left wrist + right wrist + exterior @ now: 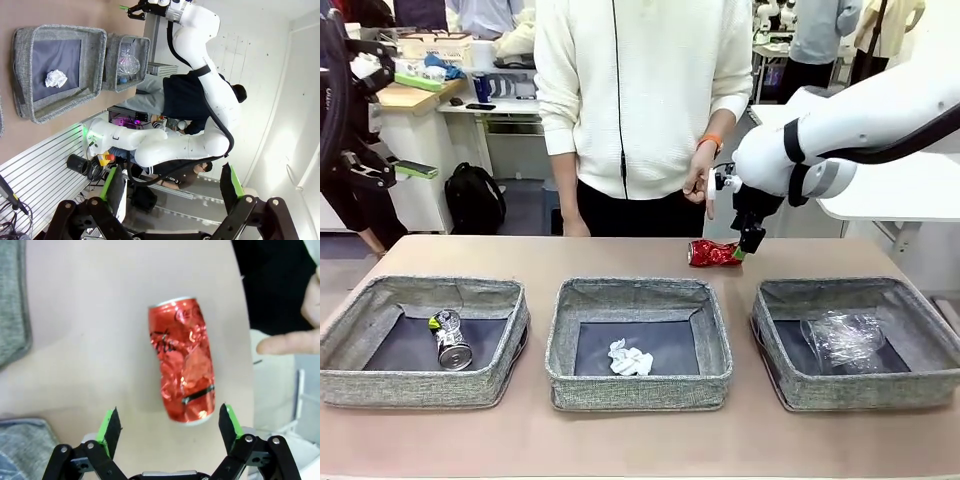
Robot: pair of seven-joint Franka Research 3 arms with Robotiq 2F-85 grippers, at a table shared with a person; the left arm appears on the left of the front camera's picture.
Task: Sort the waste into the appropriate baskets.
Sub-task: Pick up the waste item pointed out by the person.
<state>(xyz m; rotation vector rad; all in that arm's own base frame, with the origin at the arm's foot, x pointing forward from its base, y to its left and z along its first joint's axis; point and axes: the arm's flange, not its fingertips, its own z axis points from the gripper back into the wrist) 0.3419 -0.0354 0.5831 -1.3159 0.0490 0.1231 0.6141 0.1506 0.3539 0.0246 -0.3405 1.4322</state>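
Can (182, 360): crumpled red metal, lying flat | right claw (170, 427): spread, above | left claw (172, 187): spread

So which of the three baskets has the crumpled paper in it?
The middle basket: a white paper wad lies on its dark bottom. The left basket holds a can, the right basket clear plastic.

You have bare table (620, 258) all along the far edge behind the three baskets, broken only by the crushed red can (714, 253). Your right gripper (750, 240) hangs wide open just above that can, and the person's hand (702, 178) hovers close behind it. Narrow tabletop gaps separate the left basket (425, 340), middle basket (638, 342) and right basket (855, 342).
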